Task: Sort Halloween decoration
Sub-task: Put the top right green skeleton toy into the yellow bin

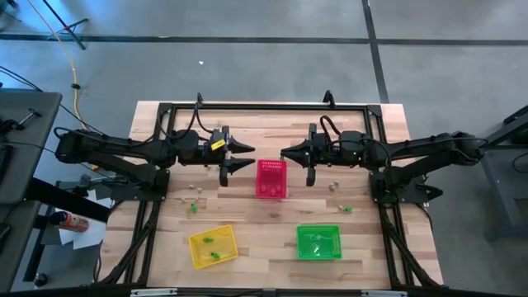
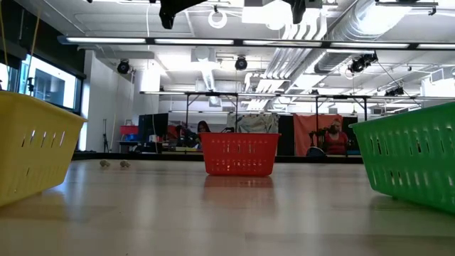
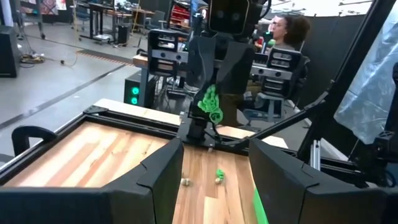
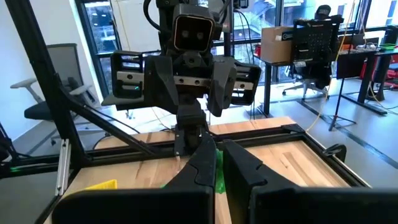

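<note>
While both arms hang raised, table (image 1: pixel 247 214): wooden top in a black frame
Left arm (image 1: pixel 124 148): reaches in toward the centre
Right arm (image 1: pixel 421 148): reaches in opposite, the two nearly tip to tip
Baskets: pink-red basket (image 1: pixel 271 162) central, under the meeting tips; yellow basket (image 1: pixel 194 247) and green basket (image 1: pixel 318 227) at the near edge
Left gripper (image 1: pixel 247 156): fingers spread, nothing between them
Right gripper (image 1: pixel 286 153): fingers closed, pinching a green trinket (image 3: pixel 210 106) in the air
Loose trinkets: green piece (image 1: pixel 195 206) and pale piece (image 1: pixel 333 186) on bare wood on either side of the pink-red basket
</note>
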### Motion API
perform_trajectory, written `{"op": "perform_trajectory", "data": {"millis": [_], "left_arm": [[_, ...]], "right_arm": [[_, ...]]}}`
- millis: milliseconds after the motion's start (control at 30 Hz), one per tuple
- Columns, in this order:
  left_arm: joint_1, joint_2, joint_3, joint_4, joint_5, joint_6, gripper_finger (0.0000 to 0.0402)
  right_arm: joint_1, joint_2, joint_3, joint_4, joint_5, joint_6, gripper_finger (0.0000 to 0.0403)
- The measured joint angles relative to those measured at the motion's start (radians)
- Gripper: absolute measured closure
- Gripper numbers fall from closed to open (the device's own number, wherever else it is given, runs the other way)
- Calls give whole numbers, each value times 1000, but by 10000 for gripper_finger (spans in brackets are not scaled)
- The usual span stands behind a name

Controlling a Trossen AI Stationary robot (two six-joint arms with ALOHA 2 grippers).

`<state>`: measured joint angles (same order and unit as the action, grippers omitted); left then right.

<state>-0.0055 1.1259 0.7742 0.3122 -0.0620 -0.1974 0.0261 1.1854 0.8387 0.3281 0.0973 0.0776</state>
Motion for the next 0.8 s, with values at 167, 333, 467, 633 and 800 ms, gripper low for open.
{"op": "perform_trajectory", "data": {"millis": [167,333,467,633,800], "left_arm": [[0,0,0,0,-1,16,229],[0,0,0,0,-2,17,229],[0,0,0,0,-2,18,229],[0,0,0,-1,-2,18,229],[0,0,0,-1,-2,18,229]], "right_arm": [[0,0,0,1,0,0,400],[0,0,0,1,0,0,400],[0,0,0,1,0,0,400],[0,0,0,1,1,0,400],[0,0,0,1,1,9,400]]}}
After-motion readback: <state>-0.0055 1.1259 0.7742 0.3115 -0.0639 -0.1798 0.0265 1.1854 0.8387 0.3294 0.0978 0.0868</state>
